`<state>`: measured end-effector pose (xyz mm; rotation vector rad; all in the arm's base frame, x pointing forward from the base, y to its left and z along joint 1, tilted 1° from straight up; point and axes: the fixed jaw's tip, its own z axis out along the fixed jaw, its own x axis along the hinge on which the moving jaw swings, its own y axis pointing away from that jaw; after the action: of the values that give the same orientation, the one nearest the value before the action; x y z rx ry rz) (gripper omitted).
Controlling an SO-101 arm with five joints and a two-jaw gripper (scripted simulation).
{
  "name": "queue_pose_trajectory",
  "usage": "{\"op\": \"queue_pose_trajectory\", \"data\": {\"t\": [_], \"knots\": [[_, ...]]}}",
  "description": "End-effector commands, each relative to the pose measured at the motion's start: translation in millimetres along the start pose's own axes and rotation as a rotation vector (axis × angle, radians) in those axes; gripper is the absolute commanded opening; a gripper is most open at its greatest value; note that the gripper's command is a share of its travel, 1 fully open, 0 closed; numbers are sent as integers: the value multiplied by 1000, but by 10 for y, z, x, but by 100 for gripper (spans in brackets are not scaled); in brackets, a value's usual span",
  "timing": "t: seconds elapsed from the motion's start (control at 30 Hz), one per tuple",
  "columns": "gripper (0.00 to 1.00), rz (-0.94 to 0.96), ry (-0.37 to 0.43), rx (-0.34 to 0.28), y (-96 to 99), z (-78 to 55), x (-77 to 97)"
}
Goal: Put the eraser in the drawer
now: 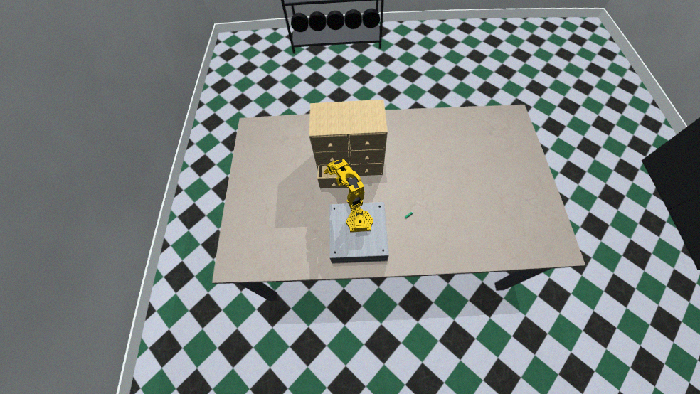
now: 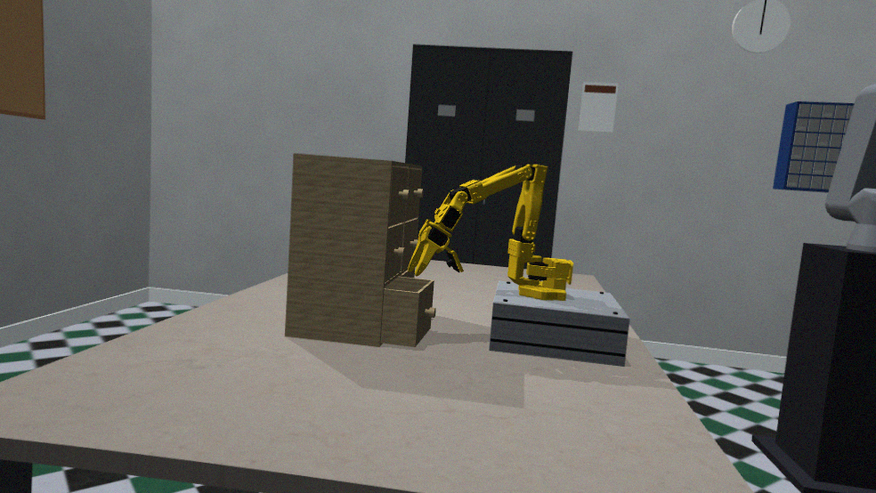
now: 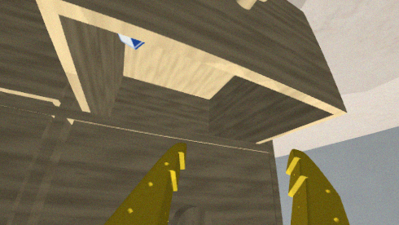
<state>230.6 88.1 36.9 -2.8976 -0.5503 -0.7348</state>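
Note:
The bottom-left drawer (image 1: 325,183) (image 2: 401,313) (image 3: 265,49) of the wooden chest (image 1: 347,117) (image 2: 343,245) stands pulled out. The eraser (image 3: 132,41) lies inside it. In the wrist view only a blue and white corner shows past the drawer's front rim; the rest is hidden. My gripper (image 2: 436,270) (image 3: 238,147) is open and empty. It is just above the drawer, with the fixed finger near the chest's front. In the top view the arm hides part of the drawer.
The chest's other drawers look shut; their knobs stick out near the arm. A small green object (image 1: 408,215) lies on the table (image 1: 470,171) to the right of the robot's grey base block (image 1: 350,245) (image 2: 557,334).

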Motion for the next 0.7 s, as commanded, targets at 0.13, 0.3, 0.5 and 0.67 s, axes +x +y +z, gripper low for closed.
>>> {"op": "queue_pose_trajectory", "data": {"t": [0.13, 0.3, 0.5, 0.67], "knots": [[31, 11, 16, 0, 7, -35, 42], [31, 12, 16, -1, 9, -80, 9], [31, 15, 16, -1, 14, -200, -98], [31, 18, 16, -2, 18, -284, -197]]}}
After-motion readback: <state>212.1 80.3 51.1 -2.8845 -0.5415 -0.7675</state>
